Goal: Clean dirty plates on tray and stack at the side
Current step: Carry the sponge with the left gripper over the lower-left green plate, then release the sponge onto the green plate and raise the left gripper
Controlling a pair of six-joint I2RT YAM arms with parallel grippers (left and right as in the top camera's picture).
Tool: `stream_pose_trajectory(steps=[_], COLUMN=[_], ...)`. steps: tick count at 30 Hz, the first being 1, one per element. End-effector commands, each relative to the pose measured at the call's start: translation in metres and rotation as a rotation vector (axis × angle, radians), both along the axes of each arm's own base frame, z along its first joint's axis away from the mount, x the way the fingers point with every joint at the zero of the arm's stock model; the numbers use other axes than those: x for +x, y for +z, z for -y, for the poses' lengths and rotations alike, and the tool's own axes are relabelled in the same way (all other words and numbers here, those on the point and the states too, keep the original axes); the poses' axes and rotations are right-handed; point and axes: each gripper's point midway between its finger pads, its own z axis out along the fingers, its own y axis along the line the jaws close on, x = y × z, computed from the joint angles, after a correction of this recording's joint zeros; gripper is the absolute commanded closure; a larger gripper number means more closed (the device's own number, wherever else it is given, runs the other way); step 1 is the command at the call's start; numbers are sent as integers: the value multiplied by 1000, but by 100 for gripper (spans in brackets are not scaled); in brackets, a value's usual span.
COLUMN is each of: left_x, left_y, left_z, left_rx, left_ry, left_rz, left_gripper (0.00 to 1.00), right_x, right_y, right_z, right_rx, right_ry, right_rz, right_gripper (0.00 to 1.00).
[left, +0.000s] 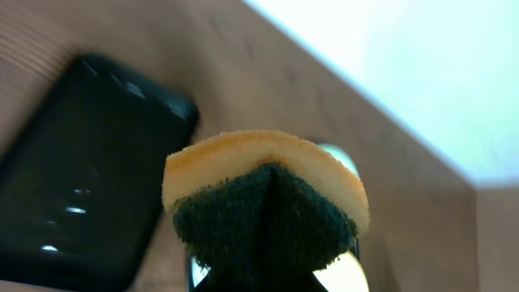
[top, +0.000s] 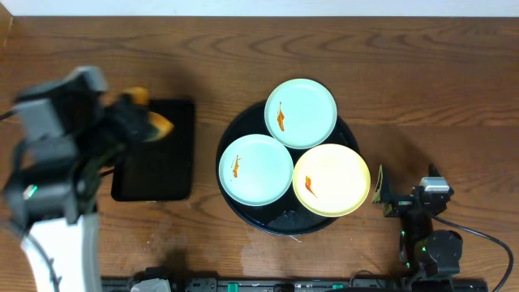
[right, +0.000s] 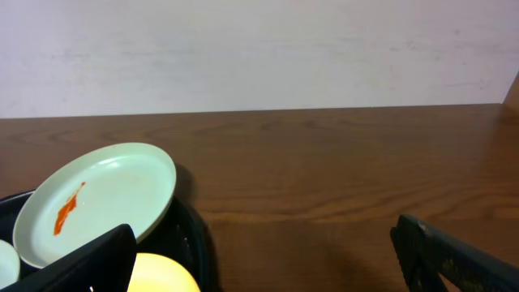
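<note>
Three dirty plates lie on the round black tray [top: 280, 223]: a mint-blue plate [top: 302, 112] at the back, a second mint-blue plate [top: 255, 169] at the front left and a pale yellow plate [top: 331, 179] at the front right. Each bears an orange smear. My left gripper [top: 138, 122] is shut on a yellow sponge with a dark green pad [left: 268, 203], held above the left of the table. My right gripper [top: 389, 195] is open and empty, just right of the yellow plate. The right wrist view shows the back mint plate [right: 97, 199] and the yellow plate [right: 162, 276].
A smaller rectangular black tray [top: 154, 150] lies left of the round tray, below the sponge; it also shows in the left wrist view [left: 73, 195]. Brown wood-grain tabletop [top: 430, 105] stretches right of the round tray. A pale wall [right: 259, 49] stands behind the table.
</note>
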Motion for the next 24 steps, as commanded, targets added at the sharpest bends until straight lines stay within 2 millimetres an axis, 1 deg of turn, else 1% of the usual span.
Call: stream_pose_trajectory(steps=[1, 3, 5, 9, 11, 13, 15, 19, 21, 24], left_x=[2, 2, 1, 2, 4, 4, 1, -6, -9, -13], left_y=[-61, -92, -118, -163, -184, -203, -219, -246, -255, -261], left_z=[52, 76, 94, 128, 135, 136, 140, 150, 154, 161], left_rx=[-35, -17, 11, 55, 93, 129, 142, 165, 174, 186], left_ry=[-193, -268, -324, -420, -434, -413, -427, -458, -472, -495], left_rz=[-183, -281, -364, -491, -538, -595, -647, -725, -750, -763], left_gripper=[93, 93, 93, 93, 93, 93, 93, 93, 92, 92], right_x=[0, 0, 0, 0, 0, 0, 0, 0, 0, 0], right_y=[0, 0, 0, 0, 0, 0, 0, 0, 0, 0], right_z=[2, 2, 2, 2, 2, 2, 2, 2, 2, 2], right_rx=[-12, -12, -12, -12, -12, -12, -12, -12, -12, -12], right_ry=[-10, -10, -10, -11, -10, -10, -10, -10, -11, -10], right_rz=[0, 0, 0, 0, 0, 0, 0, 0, 0, 0], right_gripper=[1, 1, 1, 1, 1, 1, 1, 1, 1, 1])
